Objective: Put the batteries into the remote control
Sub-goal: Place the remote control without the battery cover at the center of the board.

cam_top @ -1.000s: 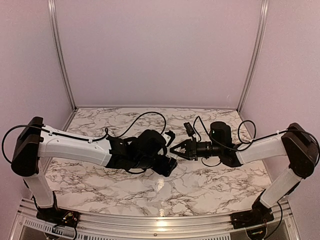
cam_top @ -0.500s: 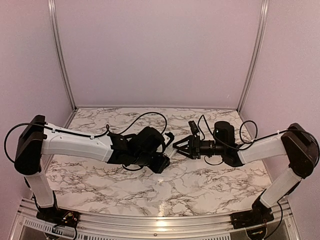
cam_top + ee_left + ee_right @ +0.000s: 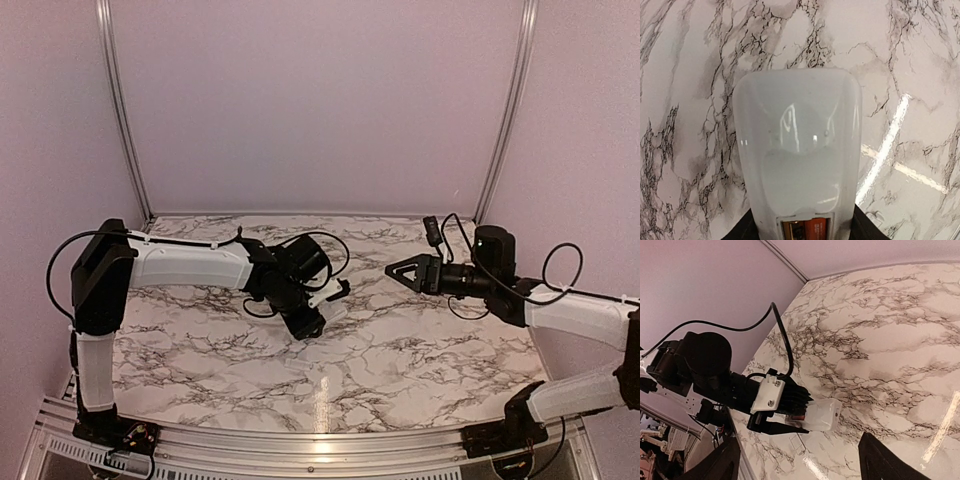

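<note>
Left arm (image 3: 190, 265) and right arm (image 3: 575, 312) — white shells, black joints; thin black cables (image 3: 783, 337) loop mid-frame, a white bracket (image 3: 768, 392) at lower left bears screws

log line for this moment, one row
left claw: shut on remote | batteries: two visible in recess | right claw: open, empty, apart from remote

Right gripper (image 3: 395, 270): opened, withdrawn toward 3 o'clock (well apart now).
Left gripper (image 3: 312, 312): closed on remote control (image 3: 797, 150), nudged toward 9 o'clock.
</note>
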`<state>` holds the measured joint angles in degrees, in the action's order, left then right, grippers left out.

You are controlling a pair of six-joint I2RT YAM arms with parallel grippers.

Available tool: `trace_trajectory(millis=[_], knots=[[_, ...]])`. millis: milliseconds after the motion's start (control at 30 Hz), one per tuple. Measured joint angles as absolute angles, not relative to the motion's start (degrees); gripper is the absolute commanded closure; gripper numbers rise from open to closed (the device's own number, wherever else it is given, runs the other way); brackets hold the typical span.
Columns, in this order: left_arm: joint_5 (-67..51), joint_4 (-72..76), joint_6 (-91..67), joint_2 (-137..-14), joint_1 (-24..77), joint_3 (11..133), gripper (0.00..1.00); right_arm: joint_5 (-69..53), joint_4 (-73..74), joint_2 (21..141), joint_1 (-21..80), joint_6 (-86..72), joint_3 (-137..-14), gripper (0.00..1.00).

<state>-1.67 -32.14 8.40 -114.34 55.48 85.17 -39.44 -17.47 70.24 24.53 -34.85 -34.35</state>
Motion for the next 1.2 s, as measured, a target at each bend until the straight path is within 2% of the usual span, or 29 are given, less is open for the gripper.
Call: trace_trajectory(millis=[100, 333, 567, 867, 1033, 1067, 1133, 1200], knots=[[-3.14, -36.95, 12.21, -118.67, 55.27, 89.01, 0.54, -36.62, -13.41, 64.66, 24.47, -30.72, -34.50, 0.02], [-4.10, -43.51, 16.80, -125.49, 53.52, 95.04, 0.51, -28.16, -9.80, 51.53, 24.47, -28.60, -33.82, 0.01], [-5.08, -46.24, 19.03, -127.92, 51.57, 98.76, 0.30, -27.59, -8.67, 49.52, 24.47, -27.05, -32.64, 0.01], [-3.79, -46.35, 18.15, -126.69, 51.81, 97.47, 0.07, -31.79, -5.58, 55.57, 24.51, -23.38, -32.58, 0.01], [-2.28, -43.35, 15.46, -116.29, 51.68, 88.82, 0.07, -33.71, 0.56, 62.78, 27.44, -17.32, -36.53, 0.17], [-2.20, -41.23, 14.46, -111.87, 51.62, 85.54, 0.08, -33.41, 1.69, 64.07, 29.04, -16.25, -37.41, 0.19], [-1.83, -37.12, 12.49, -104.36, 51.57, 80.20, 0.08, -32.53, 3.40, 66.11, 32.93, -14.41, -38.81, 0.28], [-1.61, -31.09, 9.19, -95.85, 51.51, 73.30, 0.14, -31.64, 4.91, 68.10, 36.62, -12.62, -40.27, 0.36]])
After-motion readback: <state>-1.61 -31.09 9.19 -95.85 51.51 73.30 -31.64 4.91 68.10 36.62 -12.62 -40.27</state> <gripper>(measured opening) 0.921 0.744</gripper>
